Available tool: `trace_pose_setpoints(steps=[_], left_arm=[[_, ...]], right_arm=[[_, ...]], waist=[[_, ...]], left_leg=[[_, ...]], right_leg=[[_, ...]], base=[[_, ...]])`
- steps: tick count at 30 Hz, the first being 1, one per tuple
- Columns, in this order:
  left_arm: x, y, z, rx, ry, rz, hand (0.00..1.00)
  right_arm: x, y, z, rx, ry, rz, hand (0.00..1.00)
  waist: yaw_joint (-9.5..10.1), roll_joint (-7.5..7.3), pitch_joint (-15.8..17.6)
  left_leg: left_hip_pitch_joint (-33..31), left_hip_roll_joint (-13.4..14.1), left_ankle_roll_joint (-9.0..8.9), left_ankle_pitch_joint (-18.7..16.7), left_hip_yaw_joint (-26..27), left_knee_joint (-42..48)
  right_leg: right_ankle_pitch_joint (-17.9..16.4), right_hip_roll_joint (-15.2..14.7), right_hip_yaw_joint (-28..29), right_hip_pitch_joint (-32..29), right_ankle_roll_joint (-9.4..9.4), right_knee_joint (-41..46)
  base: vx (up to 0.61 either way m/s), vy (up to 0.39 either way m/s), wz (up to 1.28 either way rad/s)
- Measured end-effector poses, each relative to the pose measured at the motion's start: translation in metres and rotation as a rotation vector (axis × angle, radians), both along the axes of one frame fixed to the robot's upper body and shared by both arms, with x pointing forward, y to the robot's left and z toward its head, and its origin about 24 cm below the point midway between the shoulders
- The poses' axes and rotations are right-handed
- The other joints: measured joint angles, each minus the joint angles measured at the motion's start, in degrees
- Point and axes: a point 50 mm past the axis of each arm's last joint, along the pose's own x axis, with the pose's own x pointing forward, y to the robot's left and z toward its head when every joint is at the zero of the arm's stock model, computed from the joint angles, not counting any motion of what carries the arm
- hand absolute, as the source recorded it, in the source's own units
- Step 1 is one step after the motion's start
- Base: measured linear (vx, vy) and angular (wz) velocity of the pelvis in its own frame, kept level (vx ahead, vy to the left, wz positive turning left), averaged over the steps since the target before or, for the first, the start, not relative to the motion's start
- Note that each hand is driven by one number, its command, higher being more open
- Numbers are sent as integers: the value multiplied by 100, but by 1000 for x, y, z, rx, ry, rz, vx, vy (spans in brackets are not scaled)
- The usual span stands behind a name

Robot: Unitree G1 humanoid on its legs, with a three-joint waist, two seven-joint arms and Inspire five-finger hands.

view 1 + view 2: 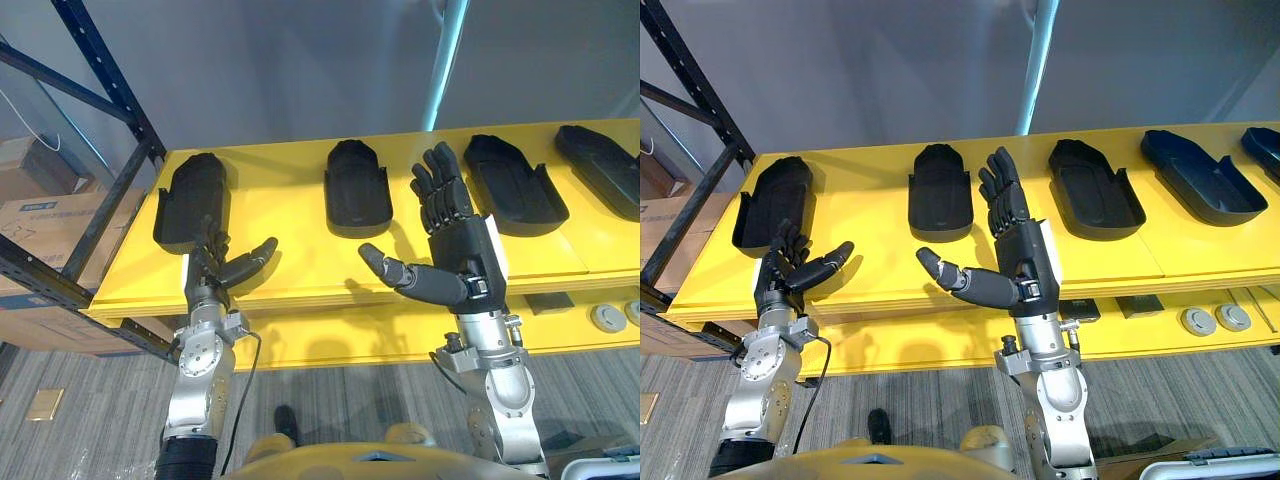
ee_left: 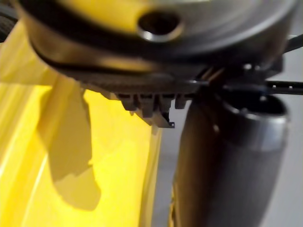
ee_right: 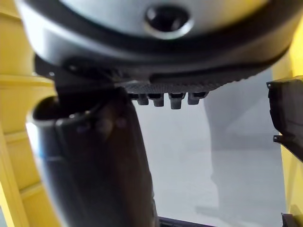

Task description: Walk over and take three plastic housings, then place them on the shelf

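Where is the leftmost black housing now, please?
In the left eye view, the housing lies at the left end of the yellow shelf, just beyond the left hand.

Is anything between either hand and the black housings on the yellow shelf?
Nothing visible does. The open left hand hovers before the leftmost housing; the open right hand is raised before the gap between the second housing and third housing.

housings side by side, on shelf

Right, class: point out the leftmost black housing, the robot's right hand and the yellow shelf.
leftmost black housing [image 1: 195,200], left eye view, its middle.
right hand [image 1: 460,250], left eye view, middle of the hand.
yellow shelf [image 1: 280,210], left eye view, bare top surface.
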Motion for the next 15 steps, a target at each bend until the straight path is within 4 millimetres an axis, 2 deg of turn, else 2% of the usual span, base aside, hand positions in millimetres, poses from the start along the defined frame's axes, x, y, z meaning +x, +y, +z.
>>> trace_pose_setpoints(steps=[15], left_arm=[[-1, 6, -3, 1, 14, 55, 100]], right_arm=[[0, 1, -1, -2, 3, 13, 100]], waist=[[-8, 14, -9]], left_leg=[[23, 0, -1, 0, -1, 0]], right_leg=[[0, -2, 18, 1, 1, 19]], base=[[0, 0, 0]])
